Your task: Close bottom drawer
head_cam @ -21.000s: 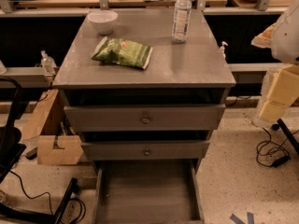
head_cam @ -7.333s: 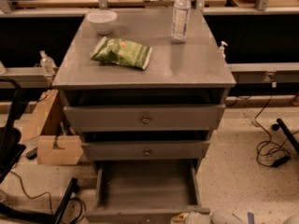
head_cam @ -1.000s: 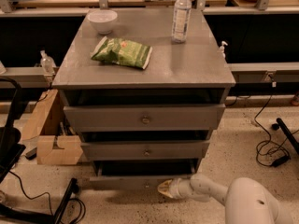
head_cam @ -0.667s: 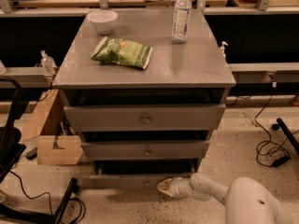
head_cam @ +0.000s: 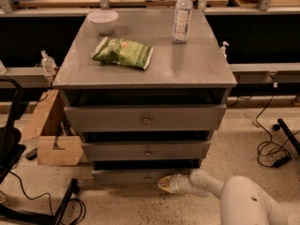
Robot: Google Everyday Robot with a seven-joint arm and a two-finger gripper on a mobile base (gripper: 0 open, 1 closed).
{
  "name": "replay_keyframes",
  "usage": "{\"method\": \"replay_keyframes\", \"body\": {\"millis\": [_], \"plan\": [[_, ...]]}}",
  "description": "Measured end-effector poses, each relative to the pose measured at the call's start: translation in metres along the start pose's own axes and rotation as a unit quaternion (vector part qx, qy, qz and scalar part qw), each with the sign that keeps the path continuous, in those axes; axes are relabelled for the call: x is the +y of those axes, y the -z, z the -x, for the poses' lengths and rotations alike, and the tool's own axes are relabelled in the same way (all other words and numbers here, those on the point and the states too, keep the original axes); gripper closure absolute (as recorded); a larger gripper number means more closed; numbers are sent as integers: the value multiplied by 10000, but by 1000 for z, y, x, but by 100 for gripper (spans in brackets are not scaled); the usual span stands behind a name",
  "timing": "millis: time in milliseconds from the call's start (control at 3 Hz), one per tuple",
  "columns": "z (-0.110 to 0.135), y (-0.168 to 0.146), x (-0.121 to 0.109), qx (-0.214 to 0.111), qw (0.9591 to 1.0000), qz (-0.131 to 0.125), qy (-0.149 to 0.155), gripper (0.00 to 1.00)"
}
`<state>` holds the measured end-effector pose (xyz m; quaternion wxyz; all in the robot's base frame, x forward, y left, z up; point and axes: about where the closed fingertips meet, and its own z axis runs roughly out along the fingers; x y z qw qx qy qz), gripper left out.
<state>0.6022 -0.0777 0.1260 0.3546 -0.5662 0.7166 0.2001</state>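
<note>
Your gripper [head_cam: 168, 183], shut, sits low centre against the bottom drawer [head_cam: 126, 176], nearly flush under the cabinet [head_cam: 187, 64]; likely last push inward, then withdraw.

One arm [head_cam: 248, 203] low, reaching toward view left.
White arm enters from lower right, forearm near level; claw [head_cam: 166, 183] at its far end, low, just right of centre, pointing left.
</note>
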Motion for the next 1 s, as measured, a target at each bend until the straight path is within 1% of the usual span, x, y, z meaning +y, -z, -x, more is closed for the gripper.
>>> {"method": "replay_keyframes", "body": {"millis": [333,667,1000], "plan": [[5,-10,-24,8,10000,-5,2,100],[5,-10,-24,8,10000,-4,2,100],[6,-13,-22,0,10000,19,0,73]]}}
